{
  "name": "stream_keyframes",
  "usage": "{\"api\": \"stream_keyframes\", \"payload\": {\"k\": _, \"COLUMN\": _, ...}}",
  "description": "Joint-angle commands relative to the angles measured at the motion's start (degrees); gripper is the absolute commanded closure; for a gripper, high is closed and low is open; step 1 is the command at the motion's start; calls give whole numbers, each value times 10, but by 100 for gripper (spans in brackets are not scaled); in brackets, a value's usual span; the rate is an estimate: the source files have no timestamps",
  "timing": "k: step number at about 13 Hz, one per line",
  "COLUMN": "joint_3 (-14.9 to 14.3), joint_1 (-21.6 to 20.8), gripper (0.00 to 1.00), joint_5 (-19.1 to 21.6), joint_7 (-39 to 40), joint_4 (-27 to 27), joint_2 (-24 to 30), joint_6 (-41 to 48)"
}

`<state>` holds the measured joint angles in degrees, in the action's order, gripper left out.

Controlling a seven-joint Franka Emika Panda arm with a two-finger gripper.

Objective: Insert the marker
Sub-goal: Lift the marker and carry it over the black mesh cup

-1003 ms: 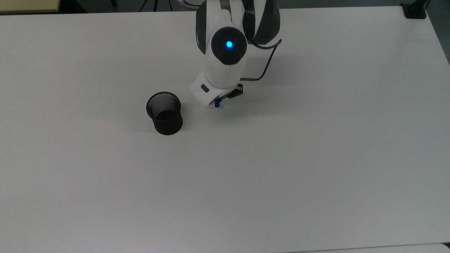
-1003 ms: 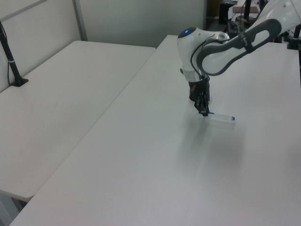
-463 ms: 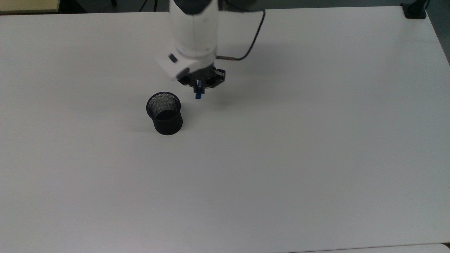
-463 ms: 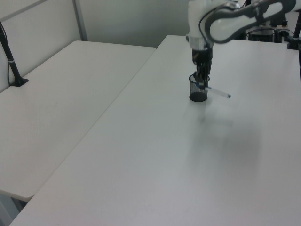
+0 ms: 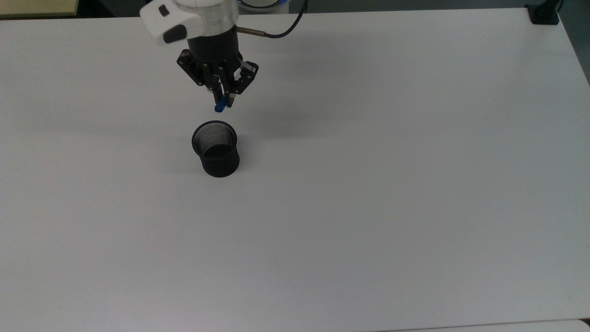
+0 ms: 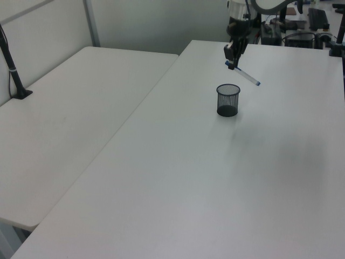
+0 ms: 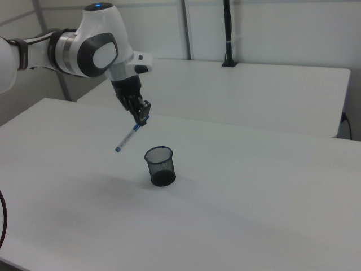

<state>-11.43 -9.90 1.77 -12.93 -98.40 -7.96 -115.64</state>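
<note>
Gripping the slim white marker with blue cap (image 7: 127, 138), the black two-finger pincer (image 5: 222, 97) hangs above the white tabletop (image 5: 368, 184).

Held by one end, the marker slants down and away from the pincer, clear of the tabletop. In the right view it lies up and to the left of the black mesh cylindrical cup (image 7: 160, 166), which stands upright, its mouth open.

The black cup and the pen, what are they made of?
The black cup looks like fine metal mesh, matte: its wall shows a see-through weave. The pen, held in the tool, looks like smooth white plastic with blue ends, though that's a guess.
</note>
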Motion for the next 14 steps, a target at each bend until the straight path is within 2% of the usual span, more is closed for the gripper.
{"api": "stream_keyframes", "payload": {"k": 1, "joint_3": 1, "joint_1": -4, "gripper": 94, "joint_5": -5, "joint_7": -81, "joint_4": -17, "joint_2": -12, "joint_6": -97}}
{"api": "stream_keyframes", "payload": {"k": 4, "joint_3": 1, "joint_1": -1, "gripper": 94, "joint_5": -35, "joint_7": -110, "joint_4": -16, "joint_2": -33, "joint_6": -163}}
{"api": "stream_keyframes", "payload": {"k": 8, "joint_3": 1, "joint_1": -2, "gripper": 94, "joint_5": -118, "joint_7": -195, "joint_4": -14, "joint_2": -86, "joint_6": -249}}
{"api": "stream_keyframes", "payload": {"k": 14, "joint_3": 2, "joint_1": 7, "gripper": 94, "joint_5": -126, "joint_7": -194, "joint_4": -14, "joint_2": -91, "joint_6": -263}}
